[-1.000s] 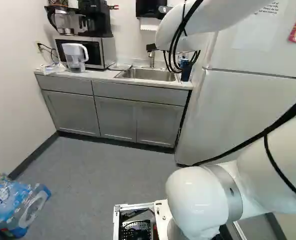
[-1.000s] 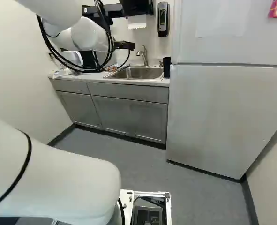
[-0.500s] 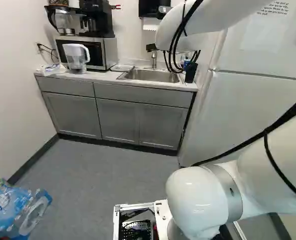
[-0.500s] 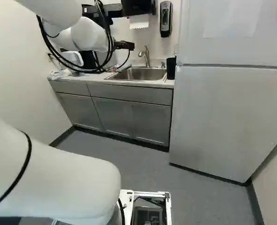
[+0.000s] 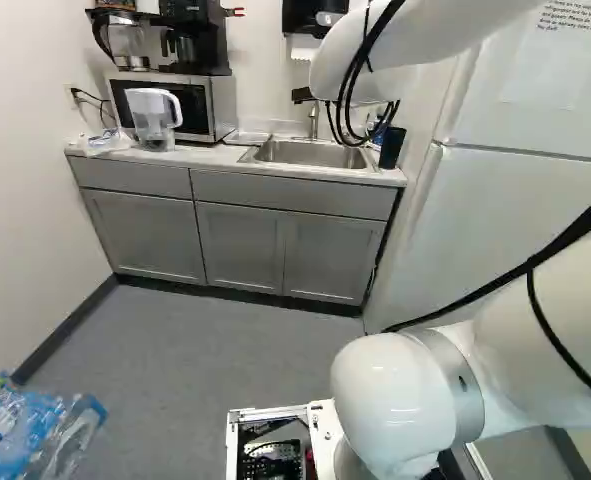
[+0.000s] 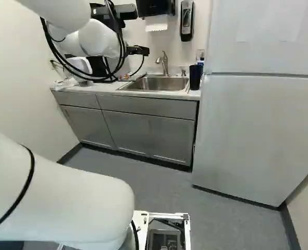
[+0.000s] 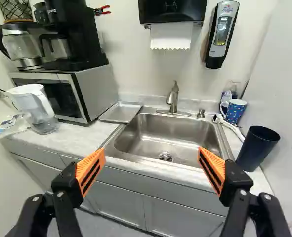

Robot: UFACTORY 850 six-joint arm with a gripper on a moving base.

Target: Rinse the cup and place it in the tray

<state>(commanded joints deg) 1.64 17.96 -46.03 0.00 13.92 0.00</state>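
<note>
The smooth, dark blue cup (image 7: 253, 152) stands upright, mouth up, on the counter (image 7: 86, 140) beside the sink (image 7: 160, 129); the shallow, silvery tray (image 7: 121, 112) seems to lie flat between sink and microwave (image 7: 92, 94).

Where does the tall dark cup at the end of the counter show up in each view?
Left base view: right of centre, the dark cup stands on the counter.
Right base view: right of centre, just left of the fridge.
Wrist view: beside the sink, nearer the camera than the patterned mug.
Shared landmark: the sink, in all three.
</note>
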